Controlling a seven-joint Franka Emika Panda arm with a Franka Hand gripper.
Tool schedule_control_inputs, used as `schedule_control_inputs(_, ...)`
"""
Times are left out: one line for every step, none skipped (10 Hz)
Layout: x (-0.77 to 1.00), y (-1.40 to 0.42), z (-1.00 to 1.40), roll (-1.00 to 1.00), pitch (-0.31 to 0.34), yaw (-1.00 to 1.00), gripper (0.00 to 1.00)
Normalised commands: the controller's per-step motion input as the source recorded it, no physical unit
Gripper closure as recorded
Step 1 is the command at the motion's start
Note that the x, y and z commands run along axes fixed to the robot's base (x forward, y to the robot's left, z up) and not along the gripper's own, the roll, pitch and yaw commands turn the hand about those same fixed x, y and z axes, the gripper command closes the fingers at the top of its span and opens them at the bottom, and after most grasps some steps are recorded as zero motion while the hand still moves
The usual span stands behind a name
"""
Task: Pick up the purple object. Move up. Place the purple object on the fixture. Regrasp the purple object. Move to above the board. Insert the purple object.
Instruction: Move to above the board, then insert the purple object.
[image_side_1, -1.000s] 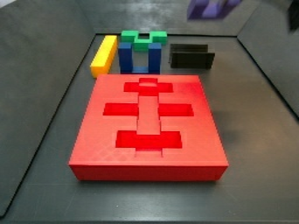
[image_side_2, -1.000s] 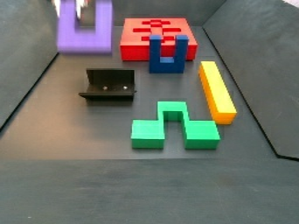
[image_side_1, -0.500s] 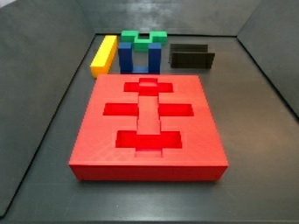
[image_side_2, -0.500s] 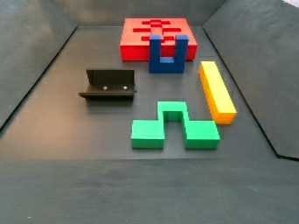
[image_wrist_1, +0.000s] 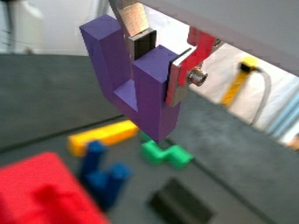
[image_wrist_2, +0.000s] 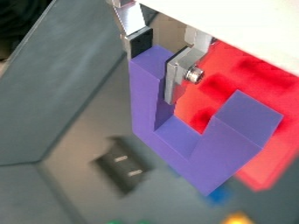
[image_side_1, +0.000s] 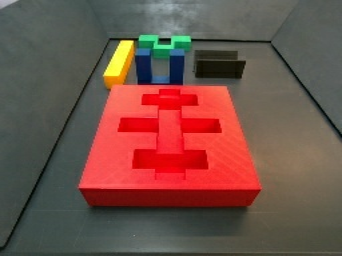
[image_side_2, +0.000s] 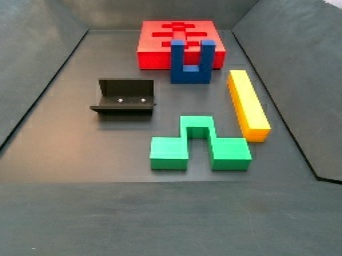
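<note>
Claw (image_wrist_1: 160, 59) still grips purple object (image_wrist_1: 131, 79), unchanged.

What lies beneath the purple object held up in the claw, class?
High above the floor, the claw grips the purple object. Beneath it a wrist view shows the green block and yellow bar; anything directly behind the block is covered.

Matt plastic purple object (image_wrist_1: 138, 83), brushed-metal end effector (image_wrist_1: 158, 54), matt board (image_side_1: 170, 145)
</note>
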Motion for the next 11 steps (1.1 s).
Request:
schedule_control_inputs(-0.88,-0.68,0.14,-1.00,0.049,-0.04,1.00)
schedule_control_inputs(-0.44,-0.33,0.07,-1.00,0.059,-0.04,1.00)
schedule_control_inputs(-0.25,-0.18,0.04,-1.00,0.056,-0.04,1.00)
schedule_control_inputs(-0.18,-0.12,0.02,-1.00,0.043,-0.03,1.00)
schedule_control_inputs(-0.12,-0.02,0.02,-0.75,0.012,-0.02,1.00)
schedule_control_inputs(-0.09,0.01,0.00,-0.52,-0.015,-0.01,1.00)
schedule_control_inputs(-0.06,0.01,0.00,-0.35,-0.024,-0.01,1.00)
schedule_control_inputs(-0.04,0.01,0.01,-0.20,-0.020,-0.01,1.00)
schedule_control_inputs(0.00,0.00,-0.05,0.00,0.000,0.00,1.00)
schedule_control_inputs(0.01,0.00,-0.06,0.00,0.000,0.00,1.00)
schedule_control_inputs(0.02,0.00,-0.08,0.00,0.000,0.00,1.00)
